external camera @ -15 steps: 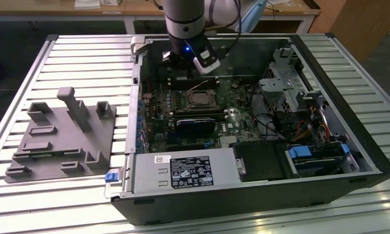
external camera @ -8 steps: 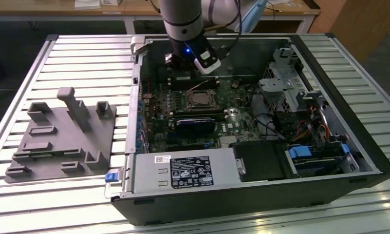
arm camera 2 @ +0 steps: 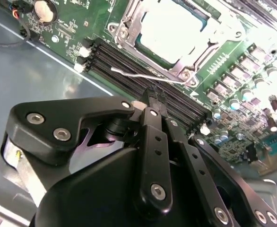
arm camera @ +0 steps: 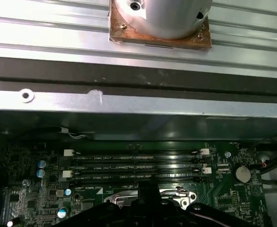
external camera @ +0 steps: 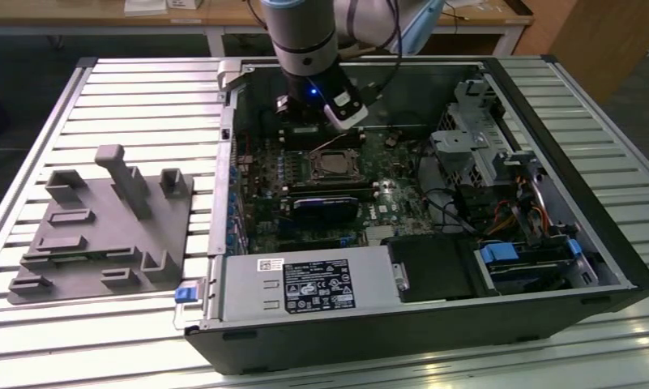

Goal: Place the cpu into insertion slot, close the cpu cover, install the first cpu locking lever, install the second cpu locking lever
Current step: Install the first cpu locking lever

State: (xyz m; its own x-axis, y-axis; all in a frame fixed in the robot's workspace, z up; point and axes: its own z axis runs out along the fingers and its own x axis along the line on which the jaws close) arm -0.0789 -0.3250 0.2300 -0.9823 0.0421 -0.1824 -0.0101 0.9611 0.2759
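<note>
My clenched, empty tool [arm camera 2: 153, 95] hovers by the lever [arm camera 2: 138, 74] just ahead; slipping off could gouge the board [arm camera 2: 82, 19].

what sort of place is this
Probably a robotics lab bench: a robot arm reaches into an open computer case lying on a slatted metal table, with a grey fixture alongside.

Ribbed aluminium table [external camera: 140, 89], light wooden desk [external camera: 221, 11] behind it, wooden cabinet [external camera: 599, 40], dark floor [external camera: 27, 69] beneath
</note>
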